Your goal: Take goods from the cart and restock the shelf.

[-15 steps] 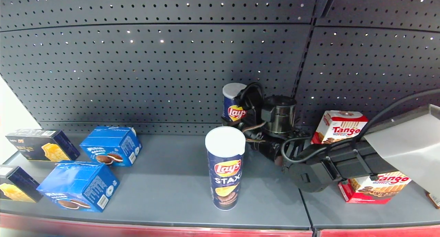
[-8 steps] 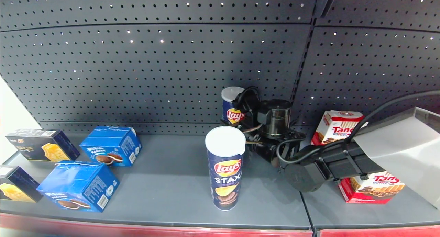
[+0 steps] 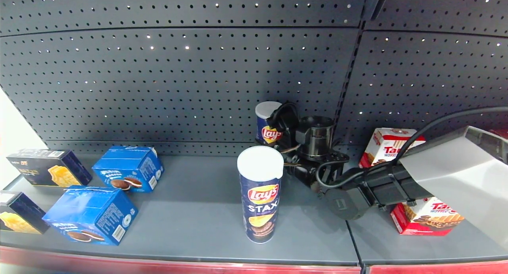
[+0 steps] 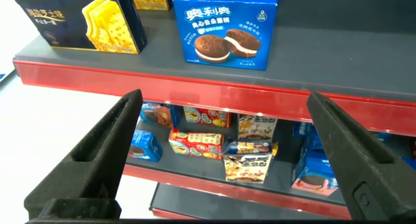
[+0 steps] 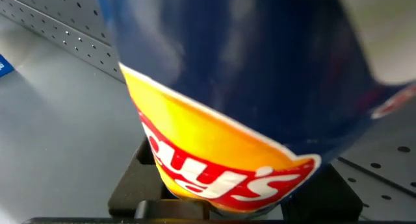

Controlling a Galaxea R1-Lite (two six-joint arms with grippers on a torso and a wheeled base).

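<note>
On the shelf (image 3: 198,214), the front chips can (image 3: 260,194) is standing upright near the front edge. Behind it, close to the pegboard wall (image 3: 178,87), the rear chips can (image 3: 265,125) is sitting upright in the right claw (image 3: 279,138), which is gripping it from the right. The rear can's base is hidden.

To the left, the near cookie box (image 3: 91,214) is lying before the far cookie box (image 3: 129,168). Further left, the near cracker box (image 3: 18,216) is lying before the far cracker box (image 3: 47,166).

To the right, the far wafer box (image 3: 391,147) is standing behind the near wafer box (image 3: 430,220).

The left claw (image 4: 224,152) is hanging, jaws apart, before the shelf's front edge, above a lower shelf (image 4: 195,175) of goods.
</note>
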